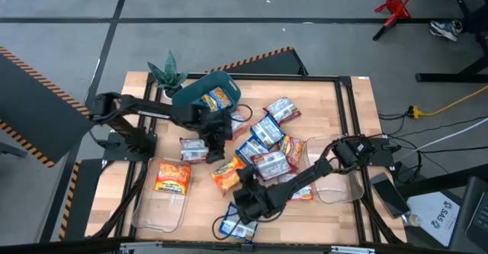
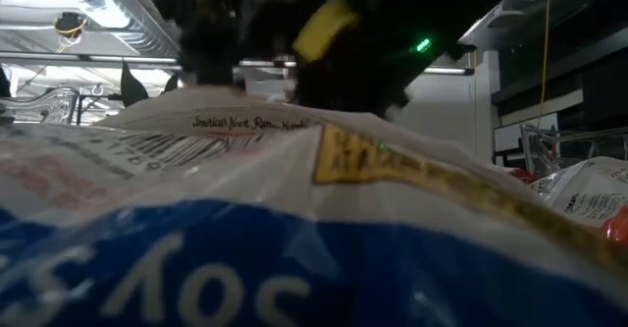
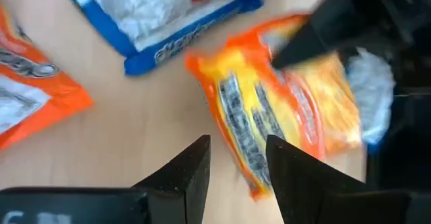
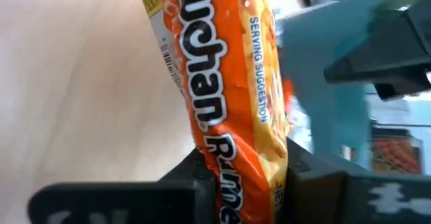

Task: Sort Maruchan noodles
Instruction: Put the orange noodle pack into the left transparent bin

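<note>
Pinching orange Maruchan packet [image 4: 225, 96] between right gripper [image 4: 239, 177] jaws, lifting clear for sorting. Hovering left gripper [image 3: 236, 173], jaws spread, beside it. Remaining packets [image 1: 267, 132] lying clustered at table [image 1: 351, 101] centre, toward 1 o'clock.

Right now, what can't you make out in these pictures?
- Low view: a blue-white packet against the lens hides the table.
- Left wrist view: the orange packet past the left end effector is blurred, print unreadable.
- Right wrist view: that packet, clamped in the right end effector, runs off the picture's edges.
</note>
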You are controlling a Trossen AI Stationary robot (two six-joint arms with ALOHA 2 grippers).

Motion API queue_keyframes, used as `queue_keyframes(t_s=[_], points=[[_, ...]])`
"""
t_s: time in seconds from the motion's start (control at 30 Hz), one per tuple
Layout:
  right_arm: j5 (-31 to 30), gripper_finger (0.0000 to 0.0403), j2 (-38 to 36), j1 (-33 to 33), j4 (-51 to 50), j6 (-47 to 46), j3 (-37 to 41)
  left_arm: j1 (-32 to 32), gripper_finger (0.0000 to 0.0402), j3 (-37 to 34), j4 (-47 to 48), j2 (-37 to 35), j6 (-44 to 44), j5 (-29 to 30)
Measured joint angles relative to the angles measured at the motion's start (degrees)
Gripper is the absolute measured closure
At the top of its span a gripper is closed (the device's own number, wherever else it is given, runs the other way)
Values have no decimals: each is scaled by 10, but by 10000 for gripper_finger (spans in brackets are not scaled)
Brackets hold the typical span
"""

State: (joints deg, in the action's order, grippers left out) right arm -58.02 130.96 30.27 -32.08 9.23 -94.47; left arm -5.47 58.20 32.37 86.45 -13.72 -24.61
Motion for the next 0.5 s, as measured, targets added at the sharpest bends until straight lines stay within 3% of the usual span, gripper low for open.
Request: queue_keyframes(t_s=[0.23, 0.37, 0.5], points=[[-125, 344, -41, 35, -49, 1, -10, -2, 262, 0, -73, -120, -119, -26], [-192, 344, -63, 57, -63, 20, -33, -6, 251, 0, -90, -156, -176, -51], [-221, 343, -82, 78, -50, 70, -64, 5, 231, -1, -109, -163, -223, -52]])
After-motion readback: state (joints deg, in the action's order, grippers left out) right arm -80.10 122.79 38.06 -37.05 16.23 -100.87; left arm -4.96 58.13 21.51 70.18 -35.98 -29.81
